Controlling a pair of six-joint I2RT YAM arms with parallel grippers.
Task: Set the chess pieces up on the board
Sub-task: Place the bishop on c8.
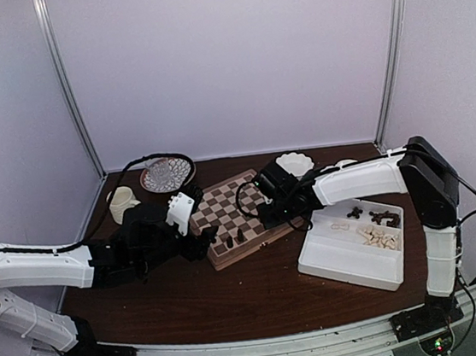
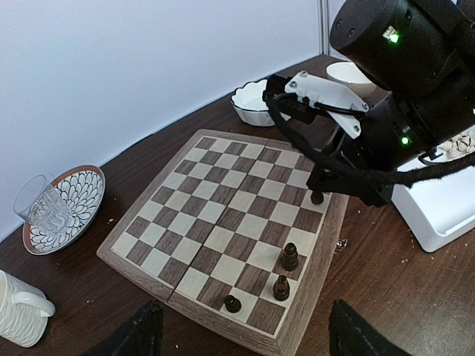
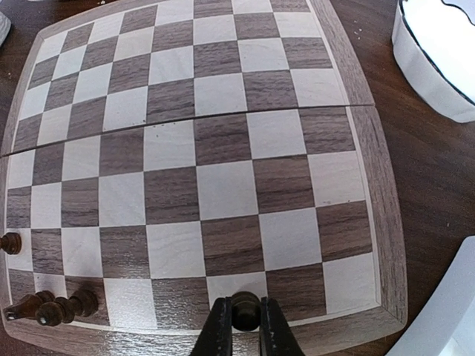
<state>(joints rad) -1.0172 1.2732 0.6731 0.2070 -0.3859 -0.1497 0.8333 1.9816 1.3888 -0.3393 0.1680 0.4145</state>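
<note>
One dark turned-wood chess piece (image 3: 246,309) stands upright, clamped in the right arm's fingers (image 3: 220,335), straight above an edge-row square of the cream-and-brown checkered wooden board (image 3: 223,170). Left arm's fingers (image 2: 139,335), apart and empty, sit farther from that square.

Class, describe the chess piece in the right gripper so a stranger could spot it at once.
Find the checkered board beside the white tray. On its tray-side edge row, one dark piece is pinched in the right gripper. The other three dark pieces sit untouched, grouped near one corner.
</note>
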